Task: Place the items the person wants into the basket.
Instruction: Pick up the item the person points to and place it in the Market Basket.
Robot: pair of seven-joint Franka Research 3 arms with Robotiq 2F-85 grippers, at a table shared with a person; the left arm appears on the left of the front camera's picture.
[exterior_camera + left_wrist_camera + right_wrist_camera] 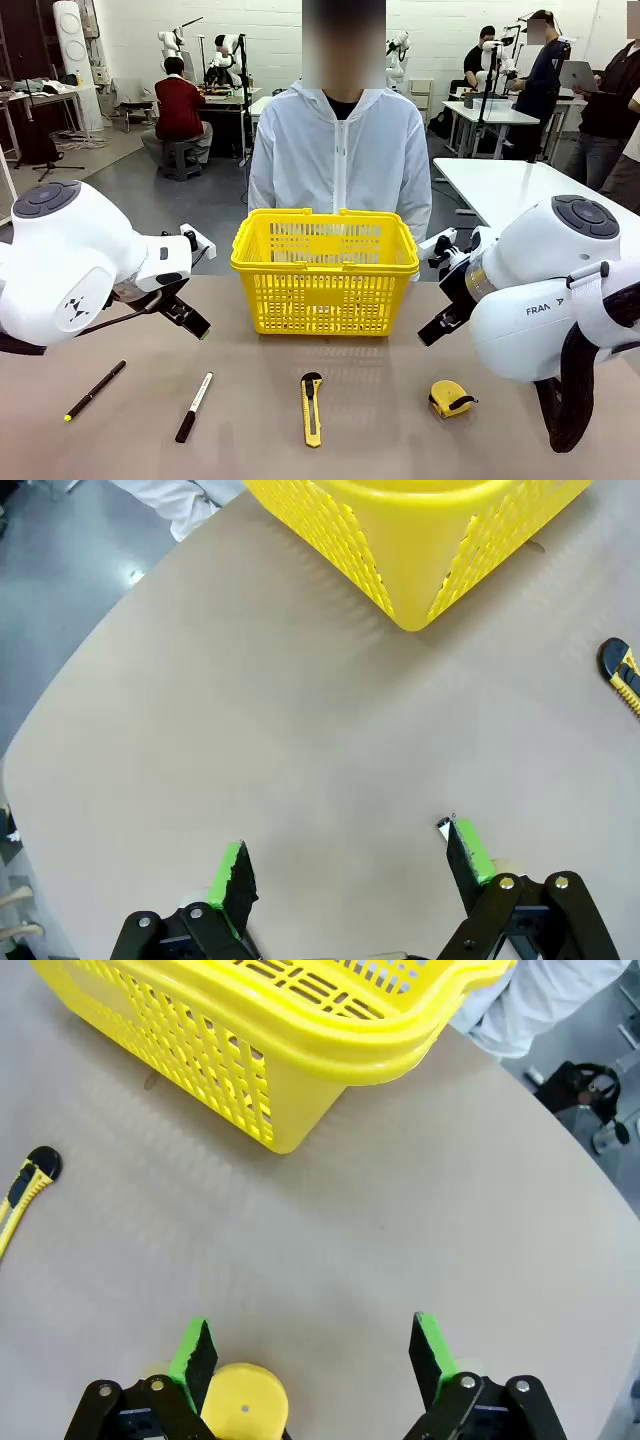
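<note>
The yellow lattice basket (325,270) stands mid-table in front of the person (340,150) in a white hooded jacket. A slim black pen (95,390) with a yellow tip lies at the front left. The small yellow tape measure (451,398) sits at the front right. My left gripper (195,322) hovers open left of the basket, above bare table (350,865). My right gripper (435,330) hovers open right of the basket. In the right wrist view the tape measure (245,1405) shows low beside the left finger of the right gripper (312,1355), untouched.
A white marker (194,407) with a black cap lies right of the pen. A long yellow utility knife (312,408) lies in front of the basket, its black end also in the wrist views (622,670) (25,1195). The table (250,440) is a flat tan surface.
</note>
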